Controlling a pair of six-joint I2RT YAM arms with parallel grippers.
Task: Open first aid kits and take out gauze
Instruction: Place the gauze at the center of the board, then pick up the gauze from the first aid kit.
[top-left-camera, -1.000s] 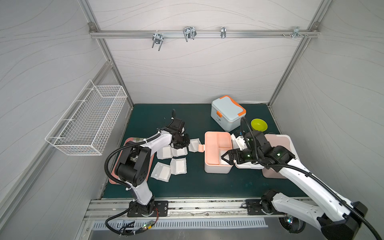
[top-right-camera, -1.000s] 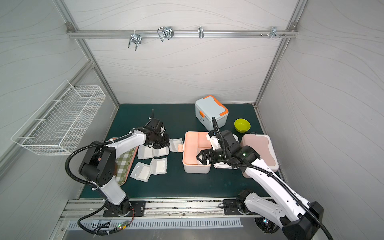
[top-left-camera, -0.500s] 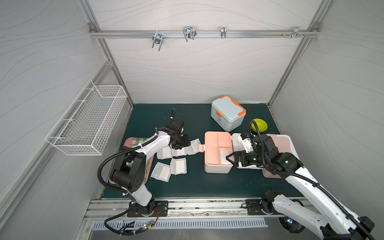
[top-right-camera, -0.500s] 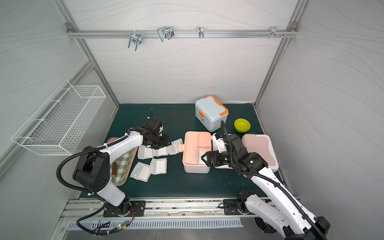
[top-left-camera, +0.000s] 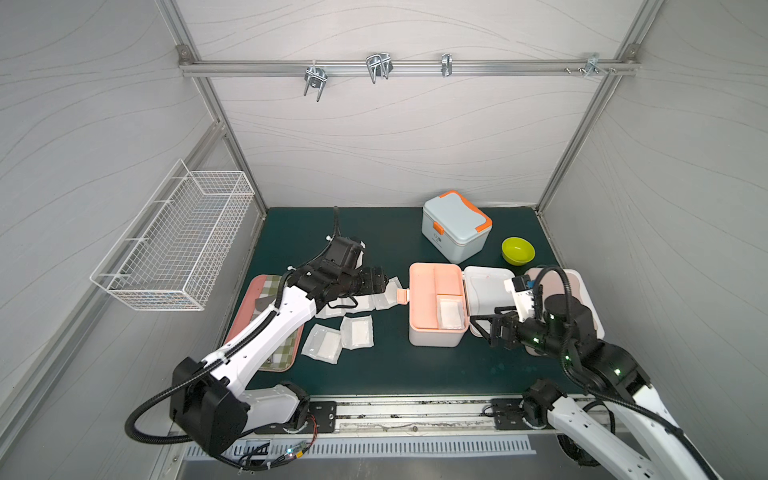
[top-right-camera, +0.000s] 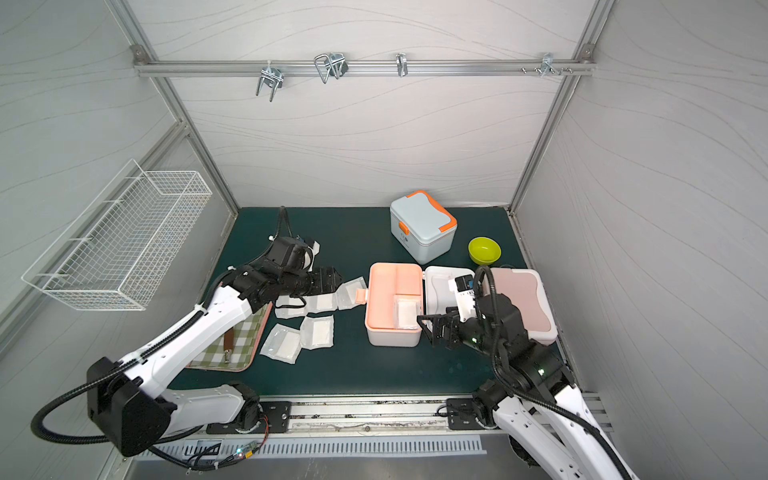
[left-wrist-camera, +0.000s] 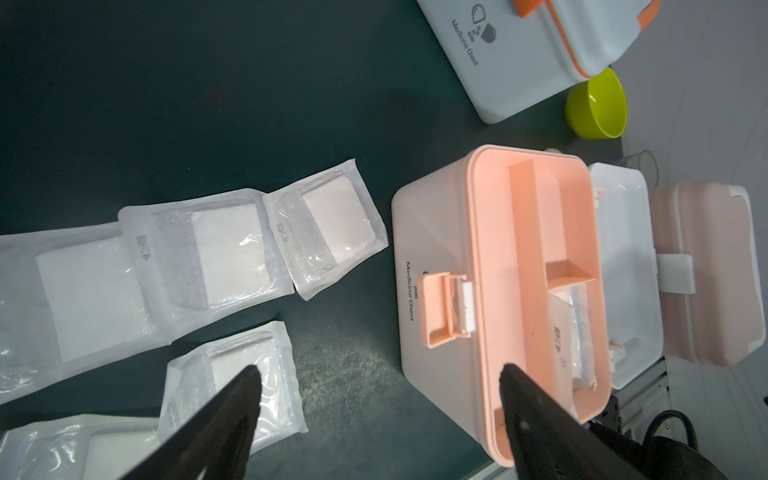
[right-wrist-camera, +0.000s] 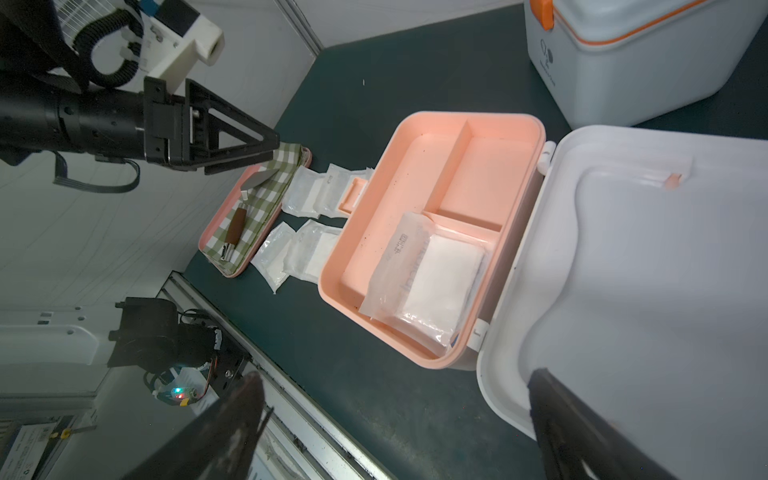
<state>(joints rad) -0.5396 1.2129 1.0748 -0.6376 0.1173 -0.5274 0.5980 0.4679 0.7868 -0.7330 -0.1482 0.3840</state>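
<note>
White kit (top-left-camera: 434, 338), peach trim, sits mid-mat, open. Its lid (top-left-camera: 486, 286) is flopped flat toward the right arm's side. One gauze pouch (right-wrist-camera: 432, 282) lies in the corner compartment of the peach insert, nearest the front rail and the hinge.

Five other pouches lie on the mat on the clasp (left-wrist-camera: 444, 309) side of that kit. A row of three (left-wrist-camera: 224, 253) overlaps edge to edge. Two more (top-left-camera: 357, 331) lie side by side nearer the rail.

Left gripper (left-wrist-camera: 379, 370) hovers well above the mat between the pouches and the clasp, jaws spread wide, nothing between them. Right gripper (right-wrist-camera: 395, 376) is high above the open kit's front corner by the hinge, jaws also spread, empty.

Pale blue kit (top-left-camera: 455, 226), orange trim, stands lid down, behind the open one. Dusty pink kit (top-right-camera: 521, 299) has its lid down too, just beyond the flopped lid and partly hidden by the right arm. Green bowl (top-left-camera: 518, 250) is near both.

Pink tray (right-wrist-camera: 226, 272) with checked cloth (right-wrist-camera: 266, 195) sits under the left arm, a brown-handled tool (right-wrist-camera: 236, 226) on the cloth. Wire basket (top-left-camera: 174, 241) hangs on the left wall.
</note>
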